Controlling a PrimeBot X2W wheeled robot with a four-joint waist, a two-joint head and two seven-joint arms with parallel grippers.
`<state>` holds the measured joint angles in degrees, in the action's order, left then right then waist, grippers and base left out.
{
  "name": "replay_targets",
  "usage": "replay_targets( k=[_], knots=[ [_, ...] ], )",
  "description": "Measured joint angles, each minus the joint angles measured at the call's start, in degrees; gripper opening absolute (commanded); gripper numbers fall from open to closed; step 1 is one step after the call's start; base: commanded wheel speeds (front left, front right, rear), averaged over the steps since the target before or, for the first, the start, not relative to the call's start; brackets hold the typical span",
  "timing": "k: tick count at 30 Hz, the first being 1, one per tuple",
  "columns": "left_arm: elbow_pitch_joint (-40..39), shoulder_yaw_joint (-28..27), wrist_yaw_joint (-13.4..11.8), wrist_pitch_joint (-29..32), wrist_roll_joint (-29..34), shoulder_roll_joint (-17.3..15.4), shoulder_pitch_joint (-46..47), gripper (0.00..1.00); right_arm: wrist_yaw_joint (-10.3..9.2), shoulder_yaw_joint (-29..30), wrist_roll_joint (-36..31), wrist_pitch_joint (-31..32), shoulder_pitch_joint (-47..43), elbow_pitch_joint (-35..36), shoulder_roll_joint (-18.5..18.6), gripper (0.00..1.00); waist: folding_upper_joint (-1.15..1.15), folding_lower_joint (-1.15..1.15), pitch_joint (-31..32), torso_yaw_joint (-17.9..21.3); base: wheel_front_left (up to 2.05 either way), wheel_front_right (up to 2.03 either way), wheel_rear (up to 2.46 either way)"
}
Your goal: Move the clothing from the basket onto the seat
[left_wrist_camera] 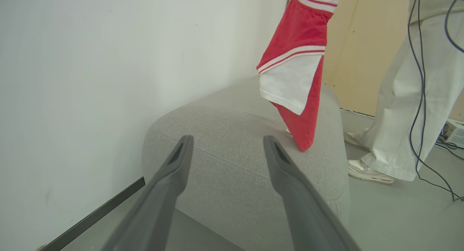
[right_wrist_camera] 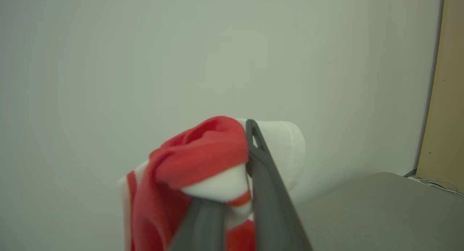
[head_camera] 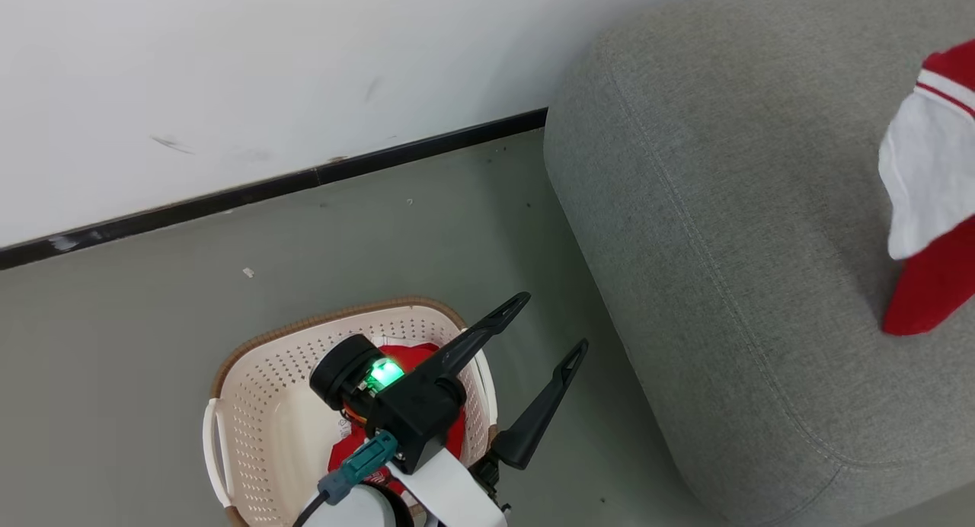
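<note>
The right gripper (right_wrist_camera: 232,178) is clamped on a red garment (left_wrist_camera: 297,62) that hangs with its long axis vertical, its tip at or just above the seat (head_camera: 724,245) below. The left gripper (head_camera: 552,323), wide open, hovers over the basket (head_camera: 251,344) and is the nearer arm to the clothing (head_camera: 415,353) inside.

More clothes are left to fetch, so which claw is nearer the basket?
Left. The left claw hangs open over the basket, at its seat-side rim; the right claw is shut on a red garment held up over the seat, away from the basket.
</note>
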<state>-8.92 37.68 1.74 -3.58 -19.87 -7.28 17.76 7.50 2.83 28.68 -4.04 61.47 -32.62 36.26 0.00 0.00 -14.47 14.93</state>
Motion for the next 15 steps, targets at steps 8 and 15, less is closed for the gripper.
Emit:
replay_targets(
  k=[8,15],
  knots=[
    [-0.54,0.27,0.45,1.07,0.33,0.02,0.93,1.00,0.00,-1.45,-0.09,-2.22,-2.18,-4.15,-1.70,0.00,0.00,0.00,-2.67,-0.85,0.00,0.00,0.00],
    [-0.88,-0.04,0.45,1.83,0.83,-0.30,2.77,1.00,0.00,-2.02,-0.43,-4.27,-12.44,-11.14,-6.56,0.00,0.00,0.00,-5.06,-1.46,0.00,0.00,0.00]
  ],
)
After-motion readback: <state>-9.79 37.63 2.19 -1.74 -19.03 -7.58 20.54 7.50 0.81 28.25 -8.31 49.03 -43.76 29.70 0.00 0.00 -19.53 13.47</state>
